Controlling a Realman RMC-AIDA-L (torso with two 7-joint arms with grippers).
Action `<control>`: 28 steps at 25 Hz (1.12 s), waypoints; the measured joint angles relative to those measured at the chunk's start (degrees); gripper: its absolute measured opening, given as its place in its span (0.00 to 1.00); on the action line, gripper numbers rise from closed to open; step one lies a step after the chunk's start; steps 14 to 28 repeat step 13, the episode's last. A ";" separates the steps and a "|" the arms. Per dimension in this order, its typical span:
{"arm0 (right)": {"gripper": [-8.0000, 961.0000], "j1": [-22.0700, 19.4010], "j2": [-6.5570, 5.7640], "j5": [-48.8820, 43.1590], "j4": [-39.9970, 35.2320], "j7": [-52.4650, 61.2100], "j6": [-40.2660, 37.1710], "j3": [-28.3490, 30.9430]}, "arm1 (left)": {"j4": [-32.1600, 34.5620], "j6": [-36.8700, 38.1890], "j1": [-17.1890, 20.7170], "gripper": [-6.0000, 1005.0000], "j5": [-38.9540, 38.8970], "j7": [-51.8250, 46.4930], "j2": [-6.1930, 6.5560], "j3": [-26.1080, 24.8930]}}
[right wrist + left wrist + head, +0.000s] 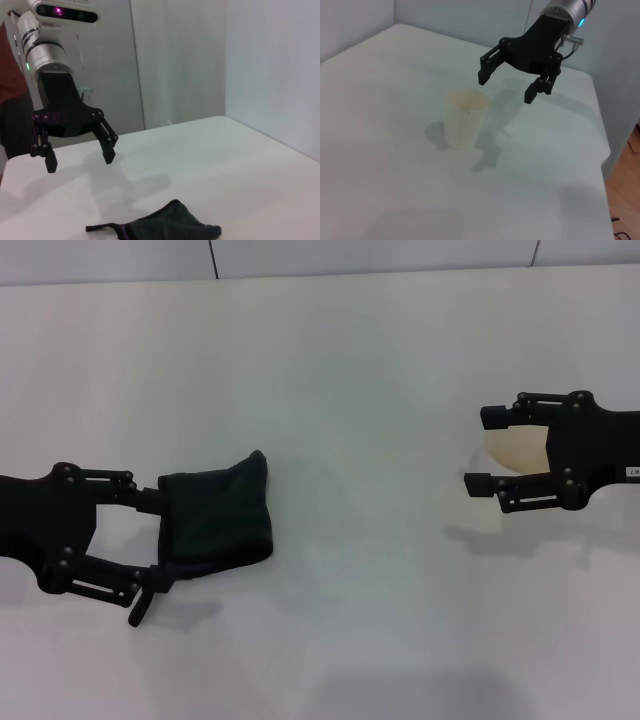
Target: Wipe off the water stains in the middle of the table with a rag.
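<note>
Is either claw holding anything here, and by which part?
Nothing is held. The left claw hangs open above the rag, clear of it; the right claw is open beside the paper cup.

Dark rag point(215, 515) — crumpled, thin tail trailing — lies flat on the white table point(360, 370).

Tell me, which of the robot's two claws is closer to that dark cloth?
The left end effector. It hangs open above the rag, fingers straddling its near edge. The right end effector, also open, is far across the table, beside a paper cup.
</note>
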 joint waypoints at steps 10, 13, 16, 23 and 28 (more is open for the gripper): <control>0.86 0.45 -0.86 -1.52 -0.64 1.73 -0.64 0.48 | -0.09 -0.18 -0.04 0.88 0.05 -0.82 -0.22 -0.27; 0.86 0.84 -1.17 -2.94 -0.70 2.71 -0.91 0.50 | -0.09 -0.25 -0.11 0.88 0.06 -0.82 -0.24 -0.26; 0.86 0.84 -1.17 -2.94 -0.70 2.71 -0.91 0.50 | -0.09 -0.25 -0.11 0.88 0.06 -0.82 -0.24 -0.26; 0.86 0.84 -1.17 -2.94 -0.70 2.71 -0.91 0.50 | -0.09 -0.25 -0.11 0.88 0.06 -0.82 -0.24 -0.26; 0.86 0.84 -1.17 -2.94 -0.70 2.71 -0.91 0.50 | -0.09 -0.25 -0.11 0.88 0.06 -0.82 -0.24 -0.26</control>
